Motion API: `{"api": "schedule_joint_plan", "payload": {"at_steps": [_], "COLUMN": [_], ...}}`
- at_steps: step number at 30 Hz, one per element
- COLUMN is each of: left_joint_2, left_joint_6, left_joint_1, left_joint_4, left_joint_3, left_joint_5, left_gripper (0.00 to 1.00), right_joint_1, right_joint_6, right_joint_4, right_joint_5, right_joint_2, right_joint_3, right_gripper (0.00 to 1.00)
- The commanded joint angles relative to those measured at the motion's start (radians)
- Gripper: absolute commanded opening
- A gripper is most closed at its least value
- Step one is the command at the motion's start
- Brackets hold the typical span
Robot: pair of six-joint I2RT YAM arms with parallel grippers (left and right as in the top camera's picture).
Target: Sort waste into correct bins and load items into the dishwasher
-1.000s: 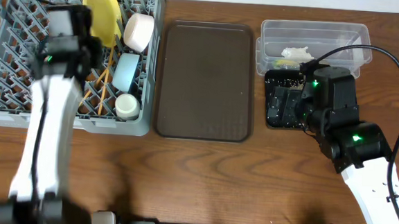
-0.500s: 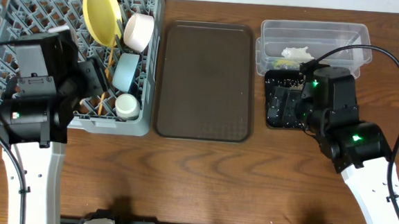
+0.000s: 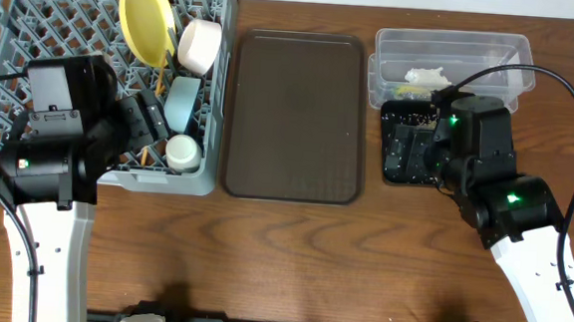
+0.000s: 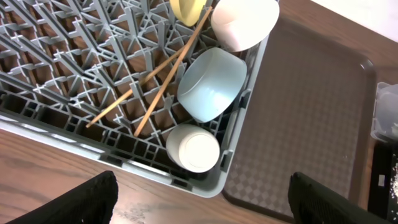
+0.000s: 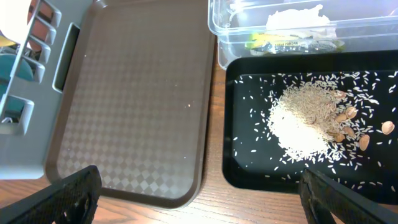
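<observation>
The dishwasher rack (image 3: 16, 25) holds a yellow plate (image 3: 144, 17), a white bowl (image 3: 200, 44), a light blue bowl (image 3: 182, 105) and a white cup (image 3: 183, 153). Two chopsticks (image 4: 161, 81) lie slanted across its pegs beside the blue bowl (image 4: 211, 87) and cup (image 4: 193, 148). My left gripper (image 4: 199, 199) hangs open and empty above the rack's front edge. My right gripper (image 5: 199, 193) is open and empty over the black tray. The black tray (image 5: 249, 162) holds rice (image 5: 305, 121) and tan crumbs (image 5: 348, 124). The clear tub (image 5: 217, 18) holds crumpled paper (image 5: 297, 22) and a greenish-orange scrap (image 5: 273, 42).
A dark brown serving tray (image 3: 295, 117) lies bare between the rack and the two bins. A black cable (image 3: 561, 88) loops over the right arm above the clear tub (image 3: 494, 49). Wooden table runs along the front.
My left arm has drawn back from over the rack toward its front left, and its jaws have spread wider. The right arm has not moved.
</observation>
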Motion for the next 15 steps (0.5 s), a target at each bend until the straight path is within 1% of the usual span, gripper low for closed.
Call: {"api": "schedule_joint_plan", "payload": {"at_steps": [1, 6, 7, 12, 15], "left_joint_2": [0.006, 0.006, 0.006, 0.006, 0.006], "left_joint_6": [-0.01, -0.01, -0.01, -0.01, -0.01], "left_joint_1": [0.002, 0.002, 0.002, 0.002, 0.002], "left_joint_4": [-0.003, -0.003, -0.003, -0.003, -0.003], "left_joint_3": [0.009, 0.009, 0.009, 0.009, 0.009], "left_joint_5": [0.006, 0.006, 0.006, 0.006, 0.006], "left_gripper": [0.89, 0.9, 0.95, 0.95, 0.96], "right_joint_1": [-0.005, -0.005, -0.005, -0.005, -0.01], "right_joint_6": [0.003, 0.0, -0.001, -0.001, -0.042], "right_joint_4": [0.002, -0.001, -0.011, -0.062, -0.079], "right_joint_5": [0.014, 0.018, 0.018, 0.019, 0.097], "right_joint_2": [0.002, 0.002, 0.002, 0.001, -0.024], "right_joint_3": [0.006, 0.006, 0.006, 0.006, 0.005], "right_gripper": [0.99, 0.99, 0.99, 0.99, 0.99]}}
